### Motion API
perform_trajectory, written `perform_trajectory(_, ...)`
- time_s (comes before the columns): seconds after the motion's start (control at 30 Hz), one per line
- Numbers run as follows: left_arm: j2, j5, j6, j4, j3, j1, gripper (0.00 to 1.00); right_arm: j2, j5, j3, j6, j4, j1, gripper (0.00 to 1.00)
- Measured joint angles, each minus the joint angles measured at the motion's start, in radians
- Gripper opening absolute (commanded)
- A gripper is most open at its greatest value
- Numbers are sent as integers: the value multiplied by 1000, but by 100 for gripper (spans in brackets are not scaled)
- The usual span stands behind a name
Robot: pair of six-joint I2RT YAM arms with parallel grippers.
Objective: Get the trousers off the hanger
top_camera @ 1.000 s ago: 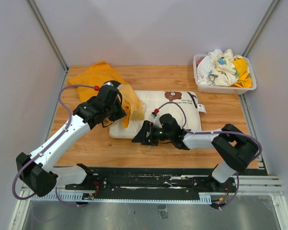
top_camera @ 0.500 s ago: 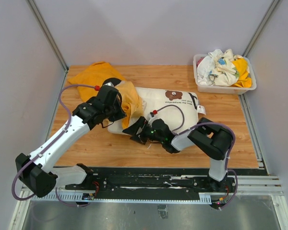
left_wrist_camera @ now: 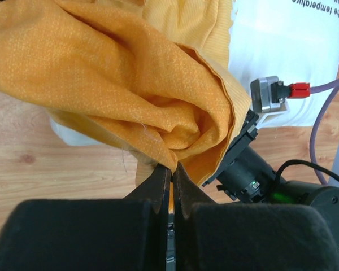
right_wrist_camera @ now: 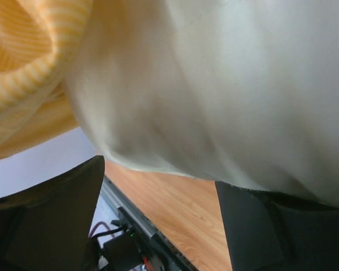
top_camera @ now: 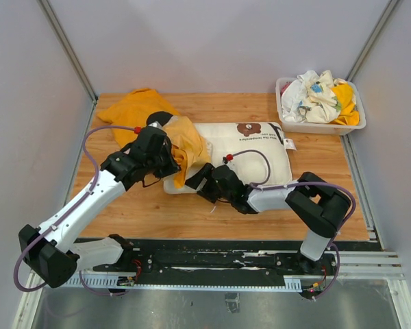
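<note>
An orange garment (top_camera: 140, 110) lies at the back left, and one fold of it drapes over a white garment with a bear print (top_camera: 250, 147). I cannot tell which of the two is the trousers. The hanger is hidden. My left gripper (top_camera: 170, 159) is shut on a bunched orange fold (left_wrist_camera: 158, 121), its tips (left_wrist_camera: 170, 169) pinching the cloth. My right gripper (top_camera: 198, 179) stands open at the white garment's near left corner. In the right wrist view that white cloth (right_wrist_camera: 226, 84) hangs just above the wide gap (right_wrist_camera: 164, 226).
A clear plastic bin (top_camera: 285, 123) full of crumpled white and yellow clothes (top_camera: 322, 96) stands at the back right. White walls close in the wooden table (top_camera: 144, 209) on the left, right and far sides. A black rail (top_camera: 212, 257) runs along the near edge.
My right gripper has slid away from me and now sits under the white garment's near left edge. That garment has shifted slightly to the far right. My left gripper keeps its hold on the orange fold.
</note>
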Motion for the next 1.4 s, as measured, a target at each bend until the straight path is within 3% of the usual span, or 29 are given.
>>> perform_trajectory(0.13,-19,10,-5,3,-30,0,0,0,65,63,-43,-130,0,49)
perform_trajectory(0.23,-33,19,-8,5,-52,0,0,5,91,83,-69,-167,-5,14)
perform_trajectory(0.3,-39,26,-8,6,-62,0,0,15,98,89,-82,-175,-12,1)
perform_trajectory(0.53,-42,39,-16,6,-69,0,0,19,100,89,-114,-164,-35,1)
perform_trajectory(0.73,-71,61,-16,10,-87,0,0,-85,93,88,-208,-172,-77,1)
perform_trajectory(1.07,-120,124,-23,9,-138,0,0,-68,-7,365,-383,-261,-128,1)
perform_trajectory(1.4,-17,156,-2,6,53,0,0,60,-87,427,-426,-297,-118,1)
